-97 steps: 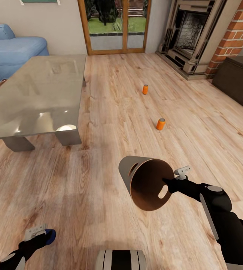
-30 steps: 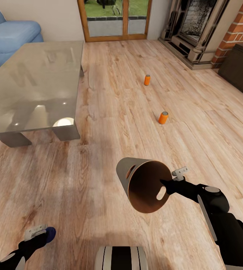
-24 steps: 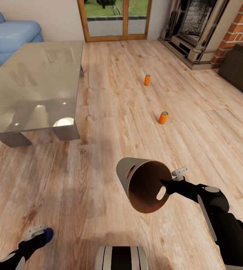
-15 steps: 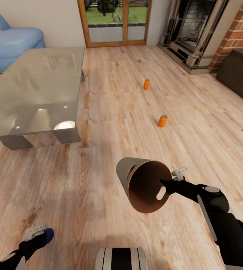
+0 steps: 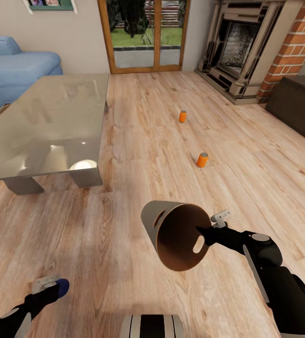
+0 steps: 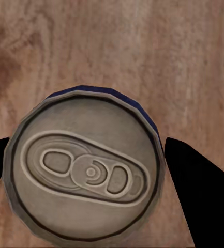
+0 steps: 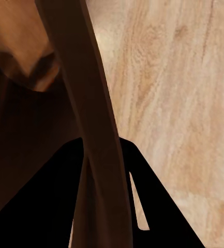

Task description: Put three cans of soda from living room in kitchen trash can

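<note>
Carrying both loads: right tool pinches tash can rim, mouth tilted sideways; left tool clamps blue can. Two orange cans wait on floor.

Bin rim pinched in the right gripper

The trash can wall runs between the right gripper's two black fingers, its brown wood inside on one side, light wood floor beyond.
</note>
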Motion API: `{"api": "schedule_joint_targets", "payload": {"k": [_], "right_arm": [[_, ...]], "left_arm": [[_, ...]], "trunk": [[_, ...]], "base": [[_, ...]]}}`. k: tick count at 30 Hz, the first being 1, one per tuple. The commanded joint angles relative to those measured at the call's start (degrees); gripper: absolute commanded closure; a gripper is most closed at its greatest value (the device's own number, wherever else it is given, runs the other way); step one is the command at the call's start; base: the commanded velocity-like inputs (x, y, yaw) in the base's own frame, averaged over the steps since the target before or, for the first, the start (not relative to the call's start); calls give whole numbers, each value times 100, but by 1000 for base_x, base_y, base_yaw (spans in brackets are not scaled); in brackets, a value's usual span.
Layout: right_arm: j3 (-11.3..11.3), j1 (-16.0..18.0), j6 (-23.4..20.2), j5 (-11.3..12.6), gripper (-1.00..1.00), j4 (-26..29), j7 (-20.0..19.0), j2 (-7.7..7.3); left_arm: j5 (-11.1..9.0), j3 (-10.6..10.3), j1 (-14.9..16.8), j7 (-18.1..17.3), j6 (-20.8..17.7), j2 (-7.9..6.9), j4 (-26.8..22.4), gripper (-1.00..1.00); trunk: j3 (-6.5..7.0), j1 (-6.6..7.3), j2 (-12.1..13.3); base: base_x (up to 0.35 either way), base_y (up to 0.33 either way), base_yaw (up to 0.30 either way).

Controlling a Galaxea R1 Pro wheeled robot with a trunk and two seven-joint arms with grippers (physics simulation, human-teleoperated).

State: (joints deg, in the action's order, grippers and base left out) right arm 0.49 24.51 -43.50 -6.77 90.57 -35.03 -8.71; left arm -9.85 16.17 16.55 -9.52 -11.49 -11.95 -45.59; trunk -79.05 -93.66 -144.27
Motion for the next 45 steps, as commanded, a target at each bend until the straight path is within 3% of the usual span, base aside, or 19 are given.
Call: {"api": "schedule_joint_targets", "payload": {"k": [1, 10, 15, 17, 20, 24, 27, 32, 37, 45], "right_arm": [[11, 1, -39, 141, 100, 7, -3, 1], [16, 25, -757, 141, 100, 12, -18, -51], [13, 85, -1403, 141, 100, 13, -24, -90], [16, 175, -1607, 141, 100, 9, -27, -97], [21, 311, -1650, 115, 100, 6, -28, -104], [21, 439, -1650, -251, 100, 5, -56, -99], [22, 527, -1650, -414, 100, 5, -80, -94], [27, 682, -1650, -514, 100, -23, -97, -42], [30, 750, -1650, -532, 100, -233, -99, -9], [38, 1189, -1650, -543, 100, -1275, -100, 32]], "left_arm": [[10, 0, -2, -40, -51, -4, -87, 100], [-30, 2, -14, -487, -1021, -26, -1505, 100], [-39, 16, -20, -1033, -2057, -22, -2984, 100], [-37, 19, -24, -1287, -2362, -20, -3353, 100], [-41, 28, -26, -1720, -2703, -24, -3643, 100], [-38, 48, -22, -2525, -3156, -32, -3846, 100], [-36, 56, -19, -2914, -3482, -34, -4009, 100], [-42, 61, -12, -3196, -4047, -35, -4339, 100], [-43, 68, 26, -3302, -4335, -37, -4484, 100], [-45, 71, 315, -3873, -4814, -53, -4559, 100]], "trunk": [[23, 3, 1], [222, 26, 13], [333, 39, 20], [377, 44, 23], [444, 52, 27], [533, 62, 32], [599, 70, 36], [710, 83, 43], [821, 95, 50], [998, 116, 60]], "base": [[0, 0, 0], [0, 0, 0], [0, 0, 0], [0, 0, 0], [0, 0, 0], [0, 0, 0], [0, 0, 0], [0, 0, 0], [0, 0, 0], [0, 0, 0]]}}
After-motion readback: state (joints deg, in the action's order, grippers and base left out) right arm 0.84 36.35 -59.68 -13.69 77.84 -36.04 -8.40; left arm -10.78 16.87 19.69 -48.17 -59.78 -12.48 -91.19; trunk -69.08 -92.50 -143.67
